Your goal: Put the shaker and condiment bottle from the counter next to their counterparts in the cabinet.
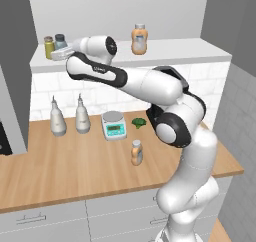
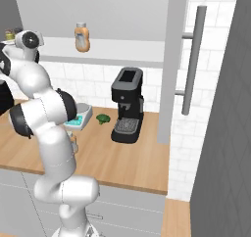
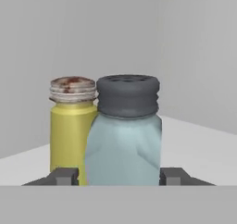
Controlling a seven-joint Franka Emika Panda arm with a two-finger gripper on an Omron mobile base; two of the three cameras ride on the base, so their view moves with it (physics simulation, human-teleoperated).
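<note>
Standing upright on the cabinet shelf (image 1: 175,53), the shaker (image 3: 124,133) sits just beside the yellow-green shaker (image 3: 70,128), between the fingertips (image 3: 65,176) of the gripper (image 3: 118,177), which flank it with small gaps, jaws slightly parted. The condiment bottle (image 1: 136,152) stands on the counter (image 1: 60,171).

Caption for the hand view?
Blue shaker standing between the fingertips, beside the yellow shaker on the shelf.

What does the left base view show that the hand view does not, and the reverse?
Left base view: the slim orange bottle on the counter, the scale, two pale bottles and the big orange bottle on the shelf.
Hand view: the fingertips flanking the blue-grey shaker.
Both: that shaker beside the yellow-green shaker on the shelf.
</note>
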